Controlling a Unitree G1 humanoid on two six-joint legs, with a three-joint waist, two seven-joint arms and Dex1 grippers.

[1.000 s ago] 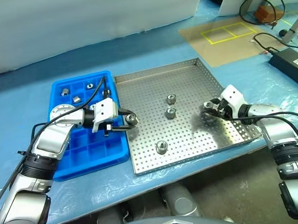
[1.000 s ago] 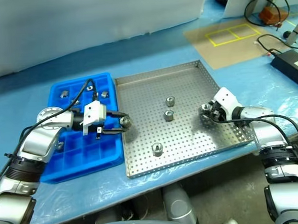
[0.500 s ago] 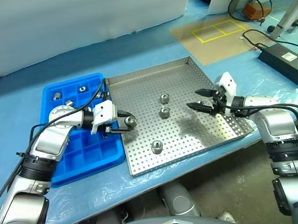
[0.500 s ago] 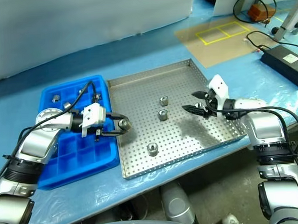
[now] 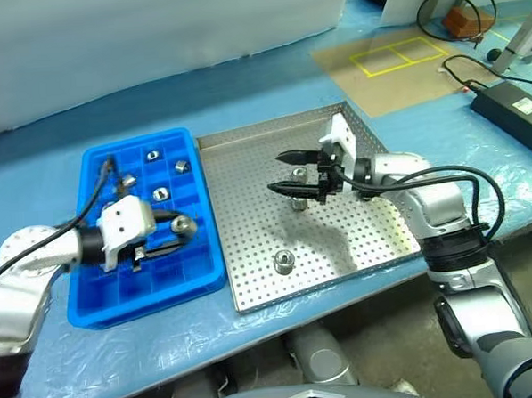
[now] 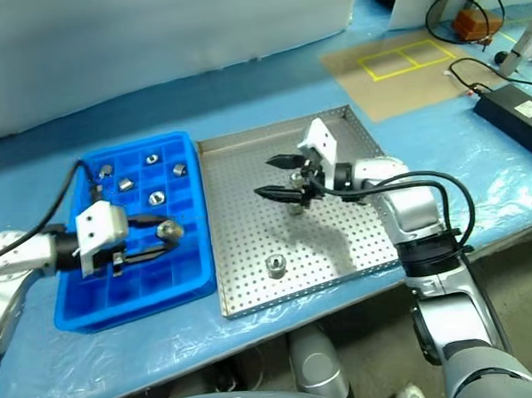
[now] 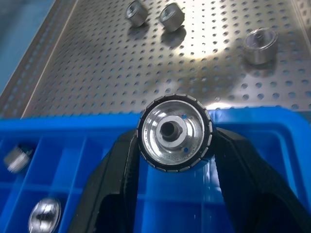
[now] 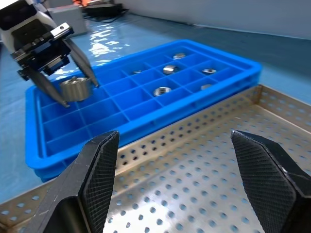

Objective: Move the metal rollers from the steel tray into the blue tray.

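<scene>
Nearest on the steel tray [image 5: 252,280], a single roller [image 5: 284,261] was seen lying alone. To its left, the left hand [image 5: 165,236] was closed on a metal roller [image 5: 183,226], held over the blue tray [image 5: 84,308]. Farther back, the right hand [image 5: 281,172] was held with its fingers spread and empty above two more rollers [image 7: 154,13] at mid tray. Five rollers [image 5: 157,173] were seen in the blue tray's far compartments. A black box [image 5: 509,112] with cables was seen on the blue-covered surface [image 5: 269,78] at far right.
</scene>
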